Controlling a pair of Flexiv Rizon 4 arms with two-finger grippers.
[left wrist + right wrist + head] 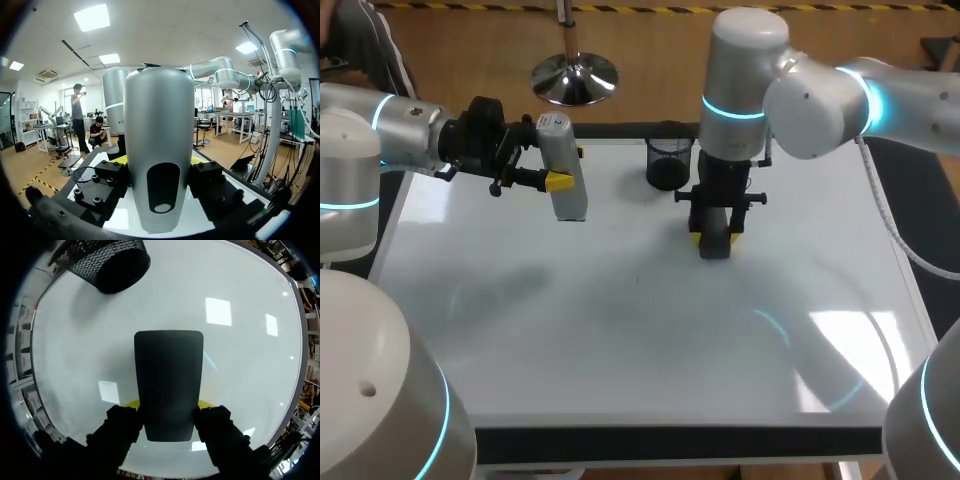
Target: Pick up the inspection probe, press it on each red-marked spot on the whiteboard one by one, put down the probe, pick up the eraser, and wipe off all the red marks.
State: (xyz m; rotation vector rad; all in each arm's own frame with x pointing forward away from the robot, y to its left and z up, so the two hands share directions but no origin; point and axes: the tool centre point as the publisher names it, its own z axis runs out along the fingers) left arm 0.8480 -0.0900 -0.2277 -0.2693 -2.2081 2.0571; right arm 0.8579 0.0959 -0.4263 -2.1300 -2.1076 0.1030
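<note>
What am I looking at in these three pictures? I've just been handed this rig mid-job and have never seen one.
It is a two-armed robot working at a whiteboard. The head view looks down from above and behind. Each round picture comes from a camera on one wrist, looking out along that gripper's fingers.

The left gripper is shut on the grey inspection probe, at the board's far left. The left wrist view shows the same probe up close.

The right gripper is shut on the dark eraser, near the board's middle. It shows large in the right wrist view.

A black mesh cup stands at the far edge. I can see no red marks on the board.
</note>
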